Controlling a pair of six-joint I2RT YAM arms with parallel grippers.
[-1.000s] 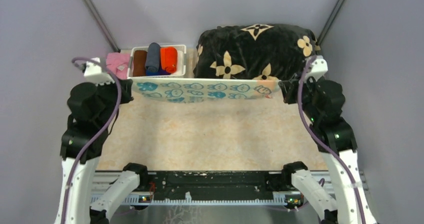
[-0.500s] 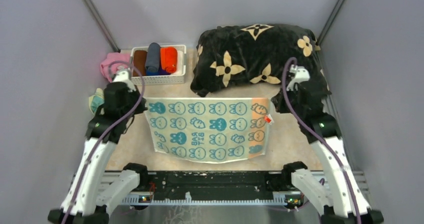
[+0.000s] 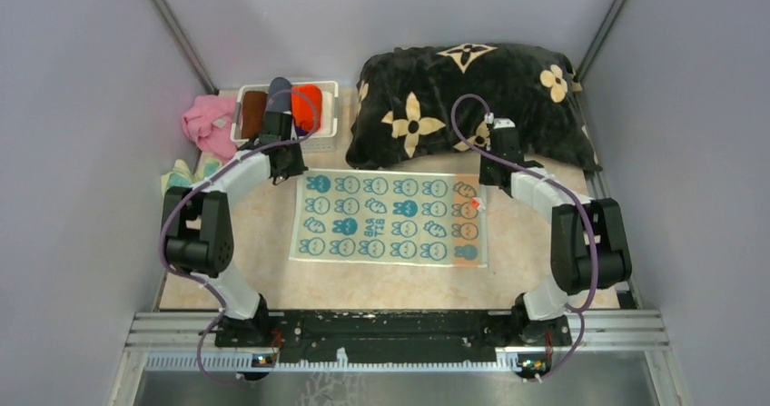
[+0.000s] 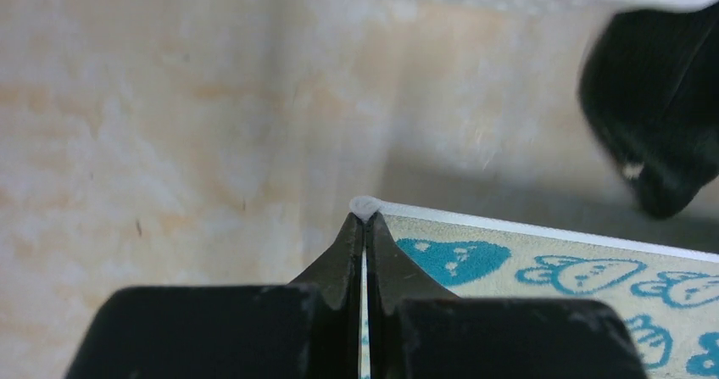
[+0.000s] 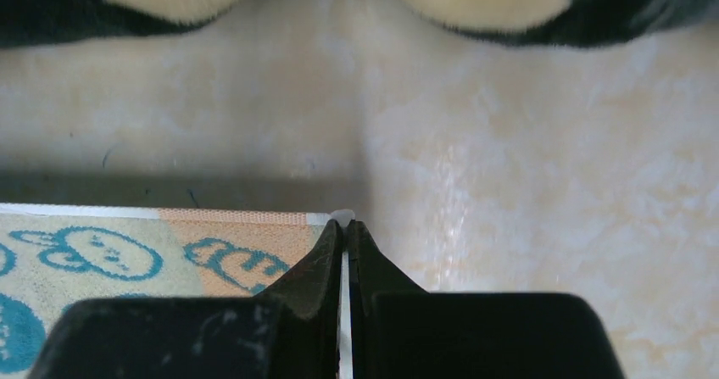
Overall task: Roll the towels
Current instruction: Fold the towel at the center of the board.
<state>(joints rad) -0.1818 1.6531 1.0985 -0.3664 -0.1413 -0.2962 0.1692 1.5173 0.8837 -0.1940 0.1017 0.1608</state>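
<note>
Pinching far corners of the pale yellow, teal-printed towel [image 3: 390, 217]: my left hand [image 4: 365, 218] and right hand [image 5: 343, 226] both clamped on it; towel's far edge held just above beige surface [image 3: 363, 283]

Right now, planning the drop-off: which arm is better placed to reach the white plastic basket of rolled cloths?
Left, likely. The left gripper, pinching the pale bunny-print towel's far corner, sits beside the white plastic basket; the right gripper holds the other corner by the black flowered cushion.
</note>
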